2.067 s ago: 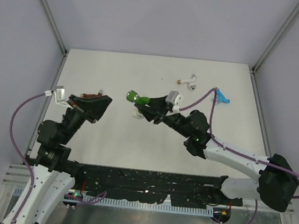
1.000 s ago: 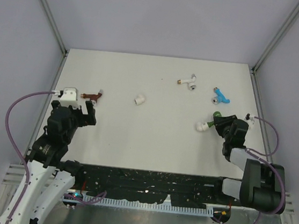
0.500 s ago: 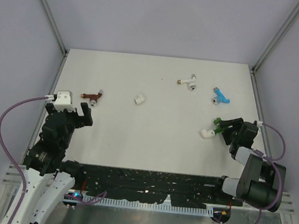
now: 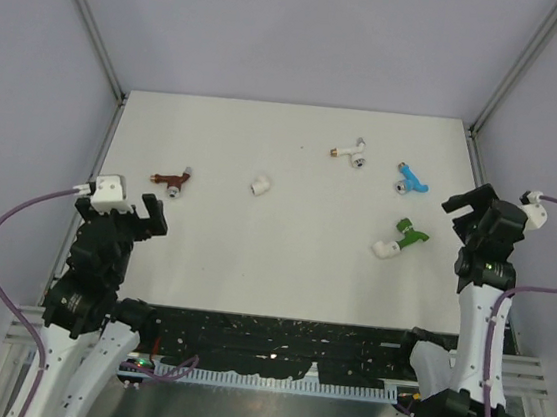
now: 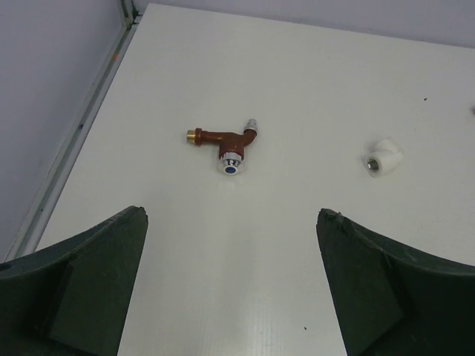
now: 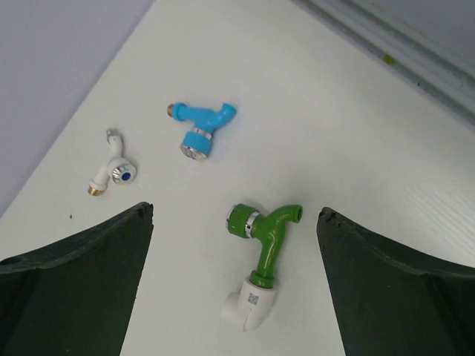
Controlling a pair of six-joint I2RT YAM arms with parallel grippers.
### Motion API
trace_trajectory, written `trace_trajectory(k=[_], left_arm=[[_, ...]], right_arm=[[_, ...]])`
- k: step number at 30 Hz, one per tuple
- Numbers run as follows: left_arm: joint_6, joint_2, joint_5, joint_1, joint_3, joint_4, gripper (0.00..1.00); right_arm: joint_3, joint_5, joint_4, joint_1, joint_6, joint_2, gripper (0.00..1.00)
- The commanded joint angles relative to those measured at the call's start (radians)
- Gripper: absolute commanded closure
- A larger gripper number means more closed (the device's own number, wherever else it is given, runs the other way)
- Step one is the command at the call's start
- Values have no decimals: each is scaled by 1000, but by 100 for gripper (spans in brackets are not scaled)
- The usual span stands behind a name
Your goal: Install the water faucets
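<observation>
Progress: we count green plastic faucet in white fitting, three more loose; left tool, right tool apart, empty.

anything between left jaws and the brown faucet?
No. In the left wrist view only bare table lies between the open left gripper and the brown faucet; the white fitting sits off to the side.

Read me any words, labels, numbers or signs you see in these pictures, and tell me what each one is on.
No text can be read anywhere in these views.
Small dark printed square on the white fitting at the end of the green faucet: looks like a code mark, too small to read.
Blue faucet, white faucet, brown faucet: no lettering shows.
</observation>
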Motion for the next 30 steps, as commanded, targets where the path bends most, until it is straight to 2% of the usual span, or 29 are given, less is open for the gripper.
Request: trace_trajectory(k=[1, 4, 6, 10, 16, 20, 30], left_arm=[[0, -62, -65, -3, -3, 52, 1], [-23, -123, -90, -3, 10, 23, 0], [-45, -155, -104, -4, 43, -18, 0], [-56, -207, -108, -3, 112, -74, 0], [-25, -277, -96, -3, 178, -75, 0], [-28, -324, -95, -3, 162, -55, 1], [-56, -358, -61, -3, 93, -38, 0]], right_arm=[[139, 66, -201, -4, -101, -135, 4], [235, 32, -222, -2, -126, -215, 5], [362, 81, -319, 21, -181, -200, 5], [503, 133, -353, 116, -296, -236, 4], [480, 297, -272, 277, -411, -404, 5], [440, 340, -243, 372, -469, -464, 4], [379, 348, -235, 429, -514, -537, 4]])
